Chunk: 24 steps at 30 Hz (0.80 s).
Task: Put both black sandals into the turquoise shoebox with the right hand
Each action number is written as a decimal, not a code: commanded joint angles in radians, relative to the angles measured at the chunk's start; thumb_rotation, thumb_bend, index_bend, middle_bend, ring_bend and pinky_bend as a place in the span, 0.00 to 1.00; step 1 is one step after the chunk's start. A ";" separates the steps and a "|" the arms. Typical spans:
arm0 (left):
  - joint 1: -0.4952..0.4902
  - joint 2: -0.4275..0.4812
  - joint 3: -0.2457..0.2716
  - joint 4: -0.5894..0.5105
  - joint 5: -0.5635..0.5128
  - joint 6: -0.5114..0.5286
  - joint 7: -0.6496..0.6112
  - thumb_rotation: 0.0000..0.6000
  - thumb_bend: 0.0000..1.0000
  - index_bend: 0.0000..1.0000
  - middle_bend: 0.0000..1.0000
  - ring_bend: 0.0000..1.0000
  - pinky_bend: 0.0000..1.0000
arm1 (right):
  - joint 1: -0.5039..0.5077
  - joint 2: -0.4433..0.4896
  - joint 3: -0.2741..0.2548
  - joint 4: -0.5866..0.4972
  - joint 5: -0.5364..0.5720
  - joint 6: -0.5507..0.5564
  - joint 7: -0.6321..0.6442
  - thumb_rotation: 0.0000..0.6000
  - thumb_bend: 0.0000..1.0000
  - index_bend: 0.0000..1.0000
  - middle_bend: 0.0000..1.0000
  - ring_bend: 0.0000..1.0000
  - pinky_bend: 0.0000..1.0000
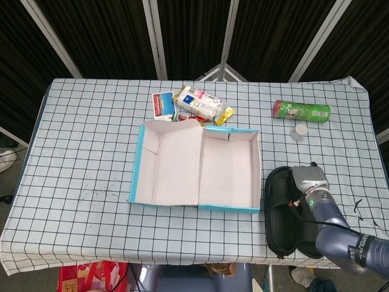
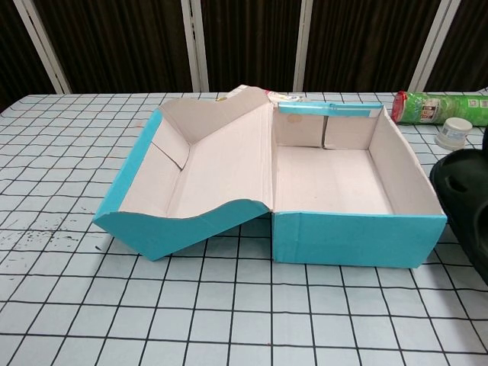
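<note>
The turquoise shoebox [image 1: 228, 173] lies open at mid-table with its lid [image 1: 170, 164] folded out to the left; nothing is inside it. Right of the box, near the table's front edge, are the black sandals [image 1: 281, 213], side by side. My right hand [image 1: 307, 184] sits on their far end and grips them, and the arm hides most of the right sandal. In the chest view only a black sandal [image 2: 465, 191] shows at the right edge, beside the box's front wall [image 2: 351, 240]. My left hand is out of both views.
A green can [image 1: 302, 111] lies on its side at the back right with a small white cap [image 1: 298, 132] in front of it. Snack packets [image 1: 197, 103] and a card [image 1: 162, 103] lie behind the box. The table's front edge runs just below the sandals.
</note>
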<state>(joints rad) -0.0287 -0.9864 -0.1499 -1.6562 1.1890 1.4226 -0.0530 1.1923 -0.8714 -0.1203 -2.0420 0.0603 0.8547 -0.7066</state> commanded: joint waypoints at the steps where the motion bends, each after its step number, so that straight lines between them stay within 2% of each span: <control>1: 0.000 0.000 0.000 0.001 -0.001 -0.001 -0.002 1.00 0.37 0.13 0.06 0.00 0.09 | 0.008 0.030 0.011 -0.018 -0.003 0.003 0.009 1.00 0.39 0.63 0.65 0.33 0.00; 7: -0.001 0.001 -0.001 0.003 -0.002 -0.004 -0.006 1.00 0.37 0.13 0.06 0.00 0.09 | 0.026 0.080 0.031 -0.043 0.007 0.012 0.012 1.00 0.39 0.63 0.65 0.33 0.00; 11: -0.002 -0.001 -0.002 0.005 -0.005 -0.006 -0.005 1.00 0.37 0.13 0.06 0.00 0.09 | 0.043 0.118 0.069 -0.066 0.009 0.028 0.026 1.00 0.38 0.63 0.65 0.33 0.00; 17: -0.003 0.000 -0.002 0.007 -0.005 -0.011 -0.011 1.00 0.37 0.13 0.06 0.00 0.09 | 0.033 0.129 0.164 -0.069 -0.017 0.041 0.124 1.00 0.39 0.63 0.65 0.33 0.00; 21: -0.001 0.002 -0.002 0.008 -0.006 -0.010 -0.017 1.00 0.37 0.13 0.06 0.00 0.09 | 0.016 0.120 0.200 -0.067 -0.047 0.061 0.171 1.00 0.39 0.65 0.65 0.33 0.00; 24: 0.001 0.004 -0.002 0.008 -0.001 -0.008 -0.025 1.00 0.37 0.13 0.06 0.00 0.09 | -0.028 0.085 0.282 -0.054 -0.080 0.081 0.314 1.00 0.41 0.66 0.65 0.34 0.00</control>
<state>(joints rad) -0.0281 -0.9826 -0.1520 -1.6479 1.1874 1.4146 -0.0766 1.2010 -0.7584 0.0956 -2.1073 0.0098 0.9170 -0.4990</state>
